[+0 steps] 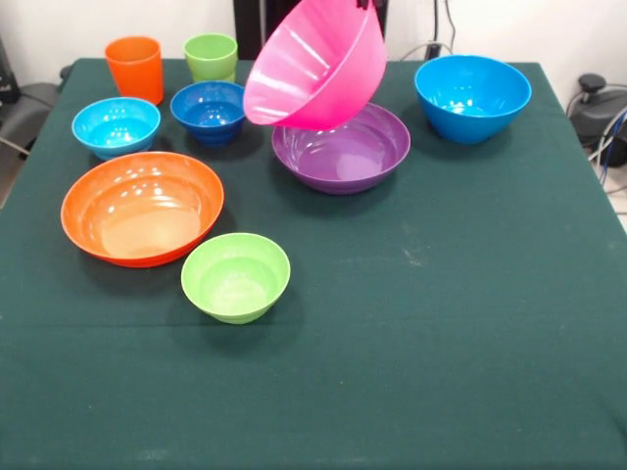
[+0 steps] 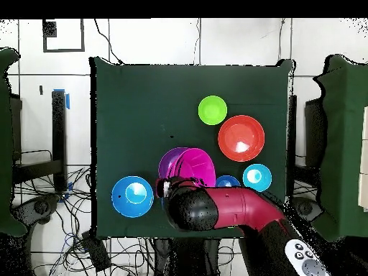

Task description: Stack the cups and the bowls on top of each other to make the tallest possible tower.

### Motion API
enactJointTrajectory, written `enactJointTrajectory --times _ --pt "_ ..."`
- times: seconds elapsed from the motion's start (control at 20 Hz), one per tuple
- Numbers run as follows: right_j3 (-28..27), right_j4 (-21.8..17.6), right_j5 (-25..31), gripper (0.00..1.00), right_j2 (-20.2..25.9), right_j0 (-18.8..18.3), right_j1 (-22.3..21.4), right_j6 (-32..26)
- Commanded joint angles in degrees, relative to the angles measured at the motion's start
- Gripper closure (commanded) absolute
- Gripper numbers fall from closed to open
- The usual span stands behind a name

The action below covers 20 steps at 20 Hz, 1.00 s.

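Front view: tilted pink bowl hangs above empty purple bowl.

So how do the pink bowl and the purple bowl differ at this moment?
The pink bowl is lifted off the table and steeply tilted; the purple bowl sits flat and upright on the cloth. The pink bowl looks deeper, the purple one shallower. Both are large, glossy and empty.

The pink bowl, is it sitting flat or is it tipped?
Tipped. The pink bowl hangs in the air above the purple bowl, leaning so its opening faces up and to the left. Nothing shows inside it.
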Motion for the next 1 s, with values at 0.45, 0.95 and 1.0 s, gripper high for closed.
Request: enactJointTrajectory --times 0.45,0.95,1.0 --pt "1.15 -9.97 -3.85 1.00 0.78 0.34 5.85 -0.67" --pt "-2.85 -16.14 -3.51 1.00 -0.29 2.75 6.21 -0.83" --pt "-3.01 -16.33 -3.23 1.00 -0.11 2.78 6.25 -0.84"
